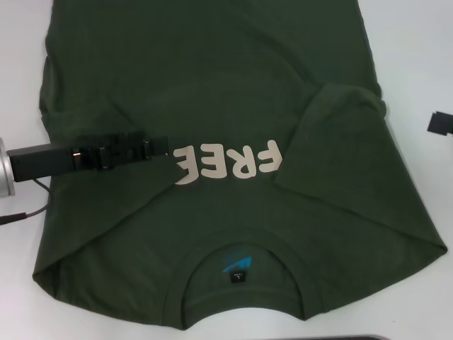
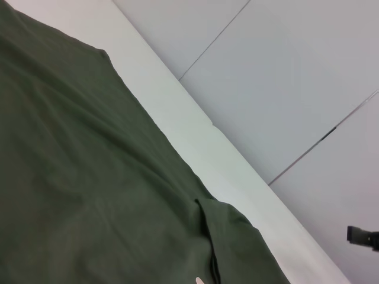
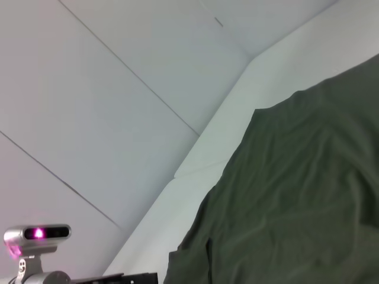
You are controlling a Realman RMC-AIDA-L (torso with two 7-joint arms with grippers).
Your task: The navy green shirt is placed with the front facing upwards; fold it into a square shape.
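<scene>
The soft, creased navy green shirt (image 1: pixel 212 106) is overlain by the left gripper (image 1: pixel 166 147), grip state indiscernible.

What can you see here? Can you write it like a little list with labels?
shirt: navy green shirt spread on the white table, front up, collar nearest the robot
letters: "FREE" in pale blocks on the chest
sleeve: the one on the robot's right is folded in over the body
left gripper: reaches in over the shirt, tip beside the letters
right gripper: only a corner shows at the table's right edge
</scene>
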